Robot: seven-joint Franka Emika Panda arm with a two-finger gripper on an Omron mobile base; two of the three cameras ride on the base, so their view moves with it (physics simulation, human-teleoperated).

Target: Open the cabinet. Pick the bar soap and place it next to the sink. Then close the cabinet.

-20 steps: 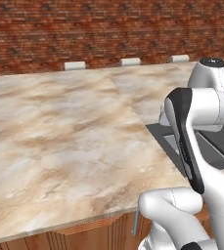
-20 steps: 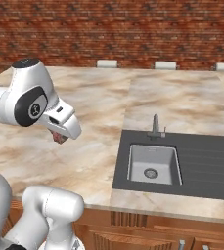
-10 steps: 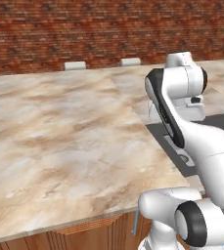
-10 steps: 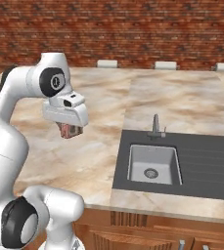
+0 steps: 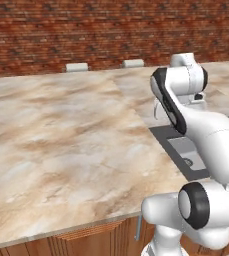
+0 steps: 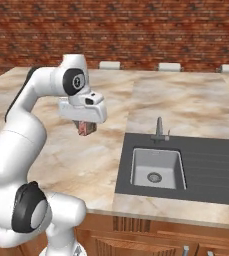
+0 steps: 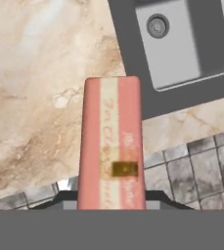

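Above counter, claw [image 6: 86, 129] grips bar soap [image 7: 113, 151]: pink, pale centre stripe (script lettering).

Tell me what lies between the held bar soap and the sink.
Only bare marble counter separates the bar soap from the sink, shown in the right base view.

Red-brown brick wall [image 6: 136, 25] across top of frame; three pale outlets [image 6: 109, 65] along its foot. Beige marbled counter [image 5: 61, 145] spans centre. Dark sink unit [image 6: 186, 167] at right, grey basin, drain, small faucet [image 6: 159, 129]. Wooden cabinet fronts [image 6: 151, 240] along bottom edge. Grey tiled floor [image 7: 196, 166] lower right, hand view
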